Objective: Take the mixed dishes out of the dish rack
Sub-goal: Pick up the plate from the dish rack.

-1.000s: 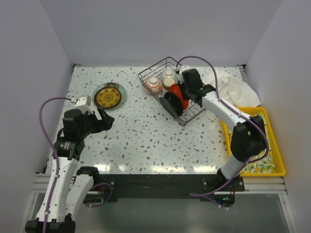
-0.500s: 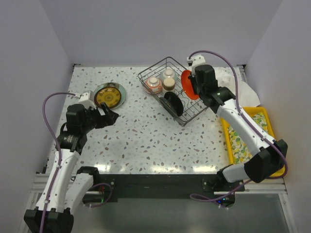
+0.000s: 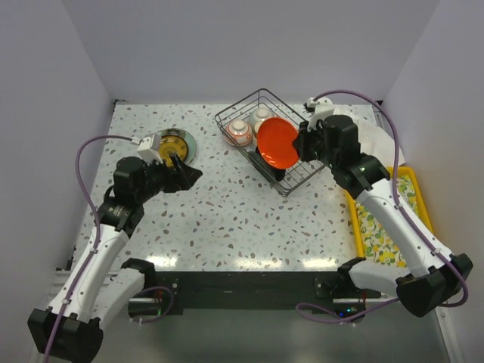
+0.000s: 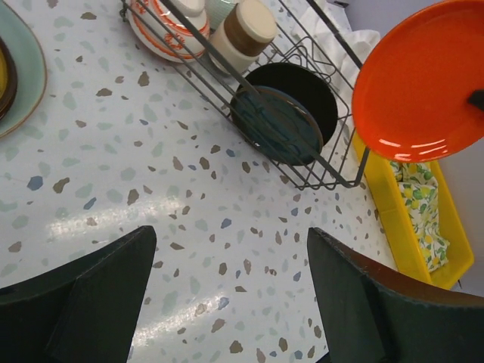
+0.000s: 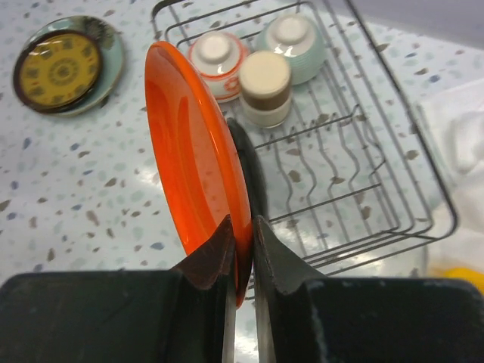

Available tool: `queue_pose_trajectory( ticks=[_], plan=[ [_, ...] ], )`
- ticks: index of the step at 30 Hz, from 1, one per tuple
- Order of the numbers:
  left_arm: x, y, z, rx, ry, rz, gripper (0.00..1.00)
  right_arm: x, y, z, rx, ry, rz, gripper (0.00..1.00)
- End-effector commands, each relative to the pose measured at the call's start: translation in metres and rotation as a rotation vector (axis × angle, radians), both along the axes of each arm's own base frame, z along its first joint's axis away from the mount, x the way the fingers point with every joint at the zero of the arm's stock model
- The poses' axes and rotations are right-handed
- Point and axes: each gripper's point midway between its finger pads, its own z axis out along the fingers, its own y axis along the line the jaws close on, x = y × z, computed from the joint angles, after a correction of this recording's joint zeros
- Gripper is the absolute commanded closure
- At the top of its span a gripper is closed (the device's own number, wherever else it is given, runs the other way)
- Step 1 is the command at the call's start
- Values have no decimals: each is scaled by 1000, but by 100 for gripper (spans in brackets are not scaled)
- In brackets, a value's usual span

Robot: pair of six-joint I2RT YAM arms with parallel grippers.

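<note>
While the right gripper (image 5: 241,227) clamps its rim, orange-red plate (image 5: 189,147) tilts.

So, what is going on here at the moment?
The right gripper is shut on the rim of an orange-red plate and holds it on edge above the dish rack. The rack holds two dark plates, two small bowls and a cup. The left gripper is open and empty over the table, near two stacked plates that lie flat on it.
</note>
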Motion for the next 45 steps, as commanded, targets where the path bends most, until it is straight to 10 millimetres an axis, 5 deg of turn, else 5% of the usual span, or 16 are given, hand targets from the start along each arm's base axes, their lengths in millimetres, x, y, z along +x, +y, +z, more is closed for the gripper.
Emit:
queue_pose_trajectory(
  ticks=[1, 12, 24, 34, 40, 45],
  plan=[
    [9, -20, 39, -74, -118, -17, 14, -23, 44, 3, 275, 73, 148, 100],
    [2, -79, 32, -100, -103, -102, 16, -49, 92, -5, 598, 208, 318, 100],
    [2, -102, 10, -160, -37, -66, 27, -64, 101, -18, 718, 290, 353, 100],
    [-1, -108, 0, -226, -13, -59, 67, -68, 99, -27, 741, 317, 335, 100],
    [-5, -108, -2, -288, -14, -55, 100, -65, 98, -36, 735, 330, 310, 100],
    [-2, -104, -4, -294, -10, -24, 100, -61, 92, -43, 688, 315, 277, 73]
  ],
)
